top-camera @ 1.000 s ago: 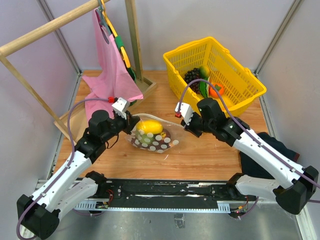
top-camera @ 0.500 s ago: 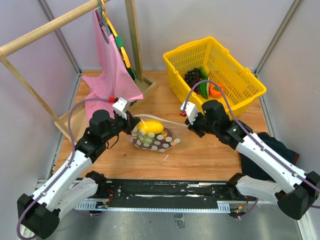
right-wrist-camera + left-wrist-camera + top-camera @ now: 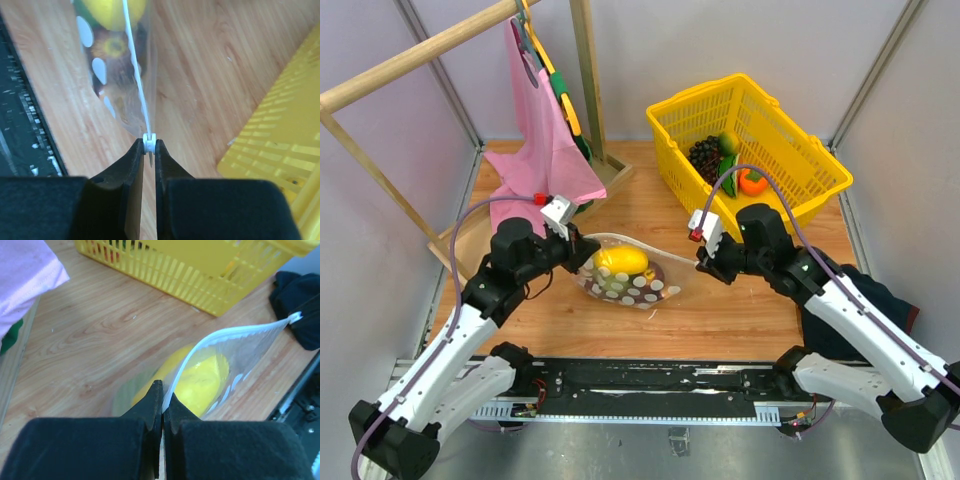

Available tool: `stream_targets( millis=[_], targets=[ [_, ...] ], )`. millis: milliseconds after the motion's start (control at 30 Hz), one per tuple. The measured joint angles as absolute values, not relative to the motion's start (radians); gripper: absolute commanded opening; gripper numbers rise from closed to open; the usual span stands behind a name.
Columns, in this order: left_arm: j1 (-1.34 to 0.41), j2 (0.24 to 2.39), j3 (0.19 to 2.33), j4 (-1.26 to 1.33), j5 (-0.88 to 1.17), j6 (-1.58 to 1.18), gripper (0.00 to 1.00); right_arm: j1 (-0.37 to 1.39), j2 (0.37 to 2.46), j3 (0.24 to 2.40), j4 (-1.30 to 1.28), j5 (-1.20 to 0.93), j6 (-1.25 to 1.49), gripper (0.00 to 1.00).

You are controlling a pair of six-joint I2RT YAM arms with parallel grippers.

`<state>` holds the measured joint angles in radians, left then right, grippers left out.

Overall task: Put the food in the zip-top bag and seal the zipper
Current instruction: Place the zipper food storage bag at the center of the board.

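The clear dotted zip-top bag [image 3: 630, 280] hangs above the wooden table between my two grippers, with the yellow lemon-like piece [image 3: 621, 260] and other fruit inside. Its whitish zipper [image 3: 645, 243] runs taut from one gripper to the other. My left gripper [image 3: 582, 250] is shut on the bag's left zipper end; this shows in the left wrist view [image 3: 162, 399], with the zipper [image 3: 235, 334] stretching away. My right gripper [image 3: 705, 262] is shut on the small white zipper slider [image 3: 149, 142] at the bag's right end. The zipper [image 3: 134, 70] runs away from it over the fruit.
A yellow plastic basket [image 3: 800, 150] with more toy fruit stands at the back right, close behind my right arm. A wooden rack with a pink cloth [image 3: 542, 140] stands at the back left. A dark cloth [image 3: 865, 290] lies at the right edge.
My right gripper has moved slightly, mostly toward the front, still holding the same end of the zipper, and the strip is now drawn out straight. My left gripper has stayed at the bag's left end.
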<state>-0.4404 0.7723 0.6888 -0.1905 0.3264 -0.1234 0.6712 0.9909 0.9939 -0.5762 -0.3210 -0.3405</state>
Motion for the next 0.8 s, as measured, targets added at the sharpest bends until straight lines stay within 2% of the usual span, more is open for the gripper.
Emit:
stream_targets(
  millis=[267, 400, 567, 800],
  targets=[
    [-0.44, 0.763, 0.833, -0.374, 0.389, -0.198, 0.0, 0.665, 1.011, 1.016, -0.672, -0.576, -0.34, 0.01],
    [-0.44, 0.835, 0.855, -0.44, 0.389, -0.218, 0.0, 0.665, 1.087, 1.019, -0.678, -0.599, -0.331, 0.01],
    [-0.439, 0.971, 0.849, -0.429, 0.282, -0.259, 0.04, 0.665, 1.187, 1.024, -0.611, -0.459, -0.246, 0.05],
    [-0.437, 1.091, 0.839, -0.271, 0.109, -0.303, 0.19, 0.665, 1.354, 1.068, -0.467, -0.142, -0.141, 0.1]
  ],
)
